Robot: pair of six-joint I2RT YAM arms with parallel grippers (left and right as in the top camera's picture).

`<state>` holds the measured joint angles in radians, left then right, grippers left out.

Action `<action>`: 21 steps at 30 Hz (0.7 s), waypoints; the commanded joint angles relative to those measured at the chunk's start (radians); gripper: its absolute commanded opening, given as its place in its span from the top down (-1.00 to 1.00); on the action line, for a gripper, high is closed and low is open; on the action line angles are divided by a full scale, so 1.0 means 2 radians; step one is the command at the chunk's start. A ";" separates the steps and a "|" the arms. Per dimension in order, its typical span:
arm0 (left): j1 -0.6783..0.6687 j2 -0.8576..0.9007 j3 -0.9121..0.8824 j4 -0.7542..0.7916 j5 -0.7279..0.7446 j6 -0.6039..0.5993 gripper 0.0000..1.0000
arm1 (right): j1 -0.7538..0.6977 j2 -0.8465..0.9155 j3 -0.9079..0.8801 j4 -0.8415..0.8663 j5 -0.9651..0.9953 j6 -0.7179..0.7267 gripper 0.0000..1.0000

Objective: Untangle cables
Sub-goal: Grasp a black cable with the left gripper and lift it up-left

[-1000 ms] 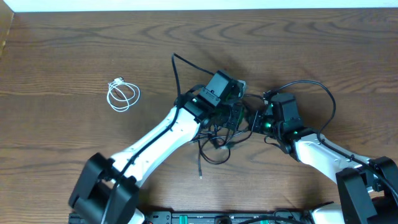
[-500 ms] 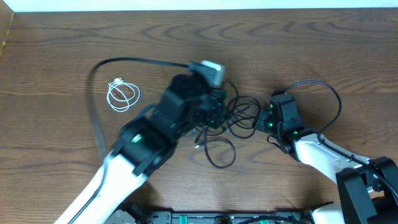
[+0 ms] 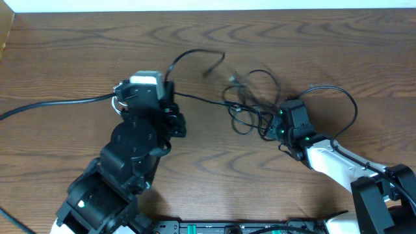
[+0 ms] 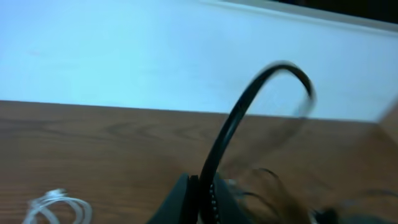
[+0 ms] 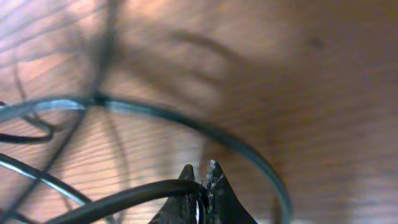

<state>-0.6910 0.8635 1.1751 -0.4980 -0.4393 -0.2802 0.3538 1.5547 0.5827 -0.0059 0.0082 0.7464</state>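
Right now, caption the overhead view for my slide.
Left gripper and right gripper grip the tangled black cable.

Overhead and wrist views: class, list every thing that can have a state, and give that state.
black cable: looped in a tangle, one strand stretched between the grippers.
white cable: coiled, lying apart on the table, not held.
left gripper: shut on the black cable.
right gripper: shut on the black cable.

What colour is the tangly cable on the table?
The cable is black; the overhead view shows it best.
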 commanded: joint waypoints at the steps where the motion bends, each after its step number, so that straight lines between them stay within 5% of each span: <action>1: 0.004 -0.020 0.011 0.008 -0.101 0.008 0.85 | -0.008 0.004 -0.004 -0.026 0.101 0.054 0.98; 13: 0.004 0.047 0.011 -0.074 -0.096 -0.048 0.85 | -0.036 0.004 -0.004 -0.066 0.117 0.103 0.98; 21: 0.004 0.153 0.011 -0.126 -0.009 -0.050 0.85 | -0.036 0.004 -0.004 -0.066 0.112 0.103 0.98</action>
<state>-0.6888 1.1149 1.1751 -0.7345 -0.5087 -0.3634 0.2958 1.5471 0.5926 -0.1230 0.2111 0.9333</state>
